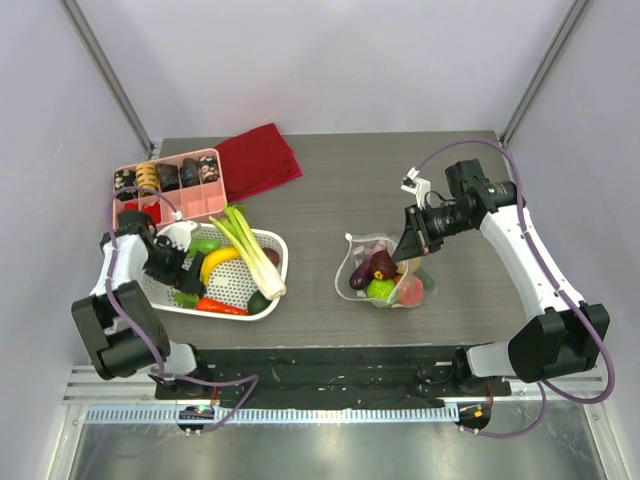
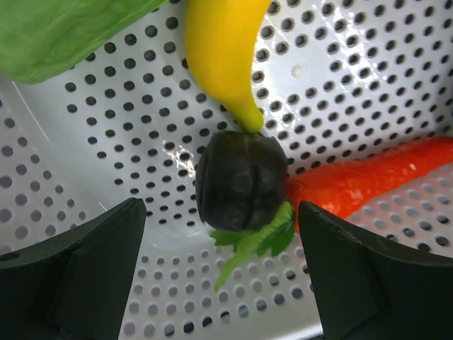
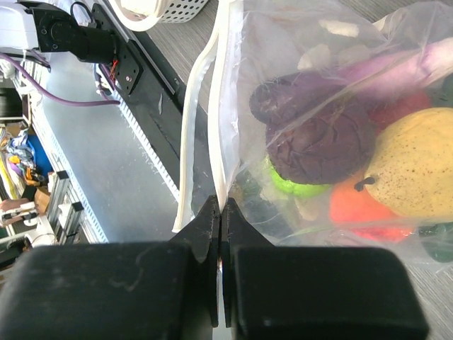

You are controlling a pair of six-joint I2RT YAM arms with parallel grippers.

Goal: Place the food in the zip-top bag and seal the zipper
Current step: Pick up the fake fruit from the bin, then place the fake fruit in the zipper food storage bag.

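Note:
The zip-top bag [image 1: 385, 275] lies at mid-right, mouth open to the left, holding a purple eggplant [image 1: 380, 265], a green piece and red and peach pieces. My right gripper [image 1: 405, 250] is shut on the bag's zipper [image 3: 223, 106] strip; the jaws [image 3: 221, 205] pinch one lip while the other lip [image 3: 192, 106] hangs free. My left gripper [image 1: 170, 262] is open inside the white basket [image 1: 275, 240], its jaws [image 2: 221, 216] either side of a dark round piece [image 2: 241, 180]. A yellow banana [image 2: 226, 57], an orange-red carrot [image 2: 375, 177] and a green leaf [image 2: 56, 28] lie around it. The leek [image 1: 250, 250] lies across the basket.
A pink compartment box [image 1: 165, 185] stands behind the basket and a red cloth [image 1: 258, 160] lies at the back. The black rail [image 3: 134, 64] at the table's near edge runs just below the bag.

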